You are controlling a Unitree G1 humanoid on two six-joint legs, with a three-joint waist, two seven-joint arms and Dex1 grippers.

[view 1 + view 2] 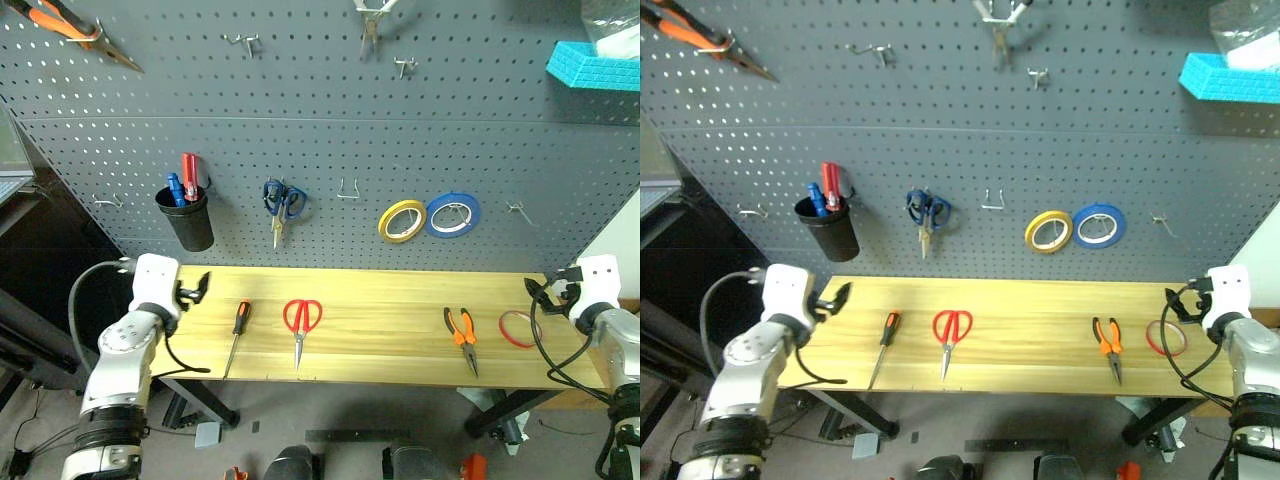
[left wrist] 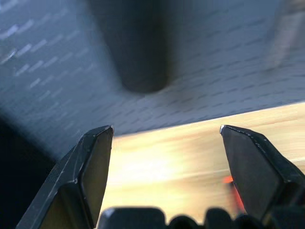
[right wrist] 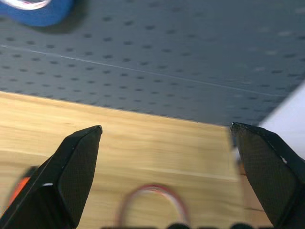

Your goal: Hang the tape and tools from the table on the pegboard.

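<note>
The thin red ring of tape (image 3: 151, 202) is framed between the right gripper's (image 3: 167, 143) wide-spread, empty fingers (image 3: 71, 167) for pickup, while the left gripper (image 2: 167, 138) is likewise held open and empty.

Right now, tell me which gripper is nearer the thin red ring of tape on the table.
Right. The right gripper hangs open just beside the thin red ring of tape, at the wooden table's right end. The left gripper is open at the opposite end, by the orange-and-black-handled screwdriver.

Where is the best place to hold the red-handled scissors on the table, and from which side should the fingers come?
Probably at the closed steel blades just below the handles of the red-handled scissors, coming from above. They lie flat on the table, loops toward the pegboard, which leaves the loops free for a hook.
</note>
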